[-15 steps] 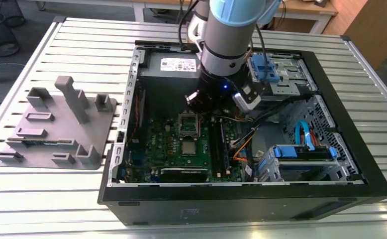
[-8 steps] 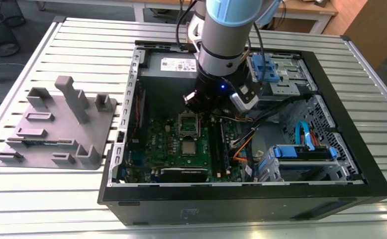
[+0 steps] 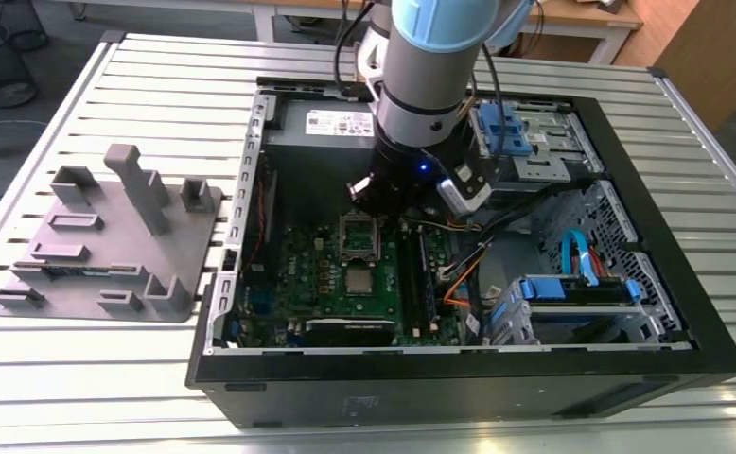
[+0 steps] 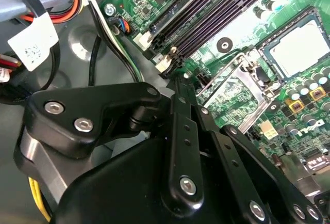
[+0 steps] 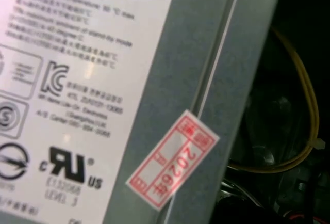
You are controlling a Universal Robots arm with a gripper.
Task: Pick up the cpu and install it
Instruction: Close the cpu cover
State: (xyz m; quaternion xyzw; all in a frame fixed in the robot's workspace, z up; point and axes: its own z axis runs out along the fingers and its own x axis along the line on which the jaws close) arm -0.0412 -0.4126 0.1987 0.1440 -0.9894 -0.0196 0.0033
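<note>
- Second wrist view: the cpu (image 4: pixel 298 48) appears already seated on the green circuit board (image 4: pixel 234 28), with the metal frame (image 4: pixel 232 97) beside it open.
- The gripper (image 4: pixel 181 85) is shut.

We find the exterior view bright and evenly lit from overhead. The slatted table (image 3: pixel 115 85) gleams pale, with mild glare along its ribs. The inside of the computer case (image 3: pixel 469 364) lies in shade, darkest beneath the arm (image 3: pixel 431 76), whose shadow falls on the circuit board (image 3: pixel 318 274). A small blue light (image 3: pixel 421 170) glows on the arm.

In the second wrist view the gripper (image 4: pixel 185 100) looms close and dark, with soft highlights on its black links and glinting screw heads. The board beyond is bright and washes out at one corner.

In the first wrist view the white label (image 5: pixel 77 79) is blurred and glaring, the red-edged sticker (image 5: pixel 172 159) is soft, and the recess beside them is nearly black.
</note>
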